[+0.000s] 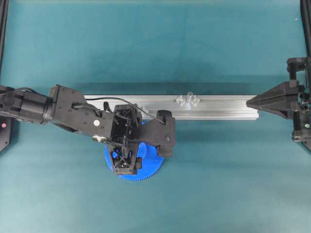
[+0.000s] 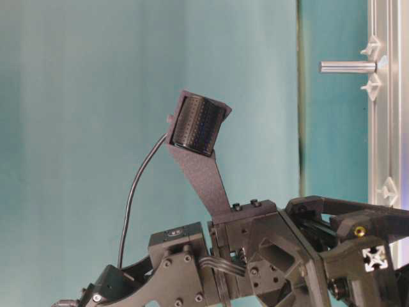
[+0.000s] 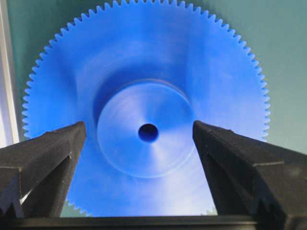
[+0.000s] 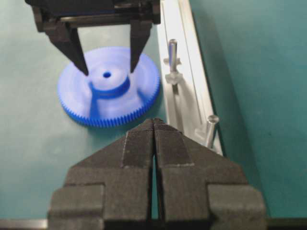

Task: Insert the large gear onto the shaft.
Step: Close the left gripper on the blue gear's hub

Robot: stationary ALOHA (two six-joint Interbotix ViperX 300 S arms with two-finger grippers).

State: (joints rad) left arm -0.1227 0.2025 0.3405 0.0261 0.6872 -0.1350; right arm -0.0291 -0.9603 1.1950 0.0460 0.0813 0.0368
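With the left pincer (image 4: 108, 67) spread wide and empty, you are at the grasp step. In the left wrist view its two fingers (image 3: 45, 158) stand either side of the raised hub of the large gear (image 3: 144, 62), with open space between each tip and the hub wall. The gear lies flat on the bench (image 1: 218, 184), in the lower centre-left of the overhead view, just below the aluminium rail (image 1: 228, 107).

Procedure for this step:
1. Keep the centre hole midway between the fingers, as it sits now.
2. Lower until the tips reach the gear face beside the hub; whether they already touch it cannot be told.
3. Close on the hub evenly, so the gear lifts level and does not tilt.

Moving right: the shaft (image 1: 189, 95) stands upright on the rail, right of the gear in the overhead view, with two clear diamond pieces flanking it. Lift the gear clear of the rail edge before you carry it across.

A second, similar pin (image 4: 211, 125) stands on the rail nearer the left arm; do not mistake it for the target.

At the far right, the right pincer (image 1: 249, 103) rests pressed together and holds nothing. Its tip points along the rail toward the shaft, well apart from it.
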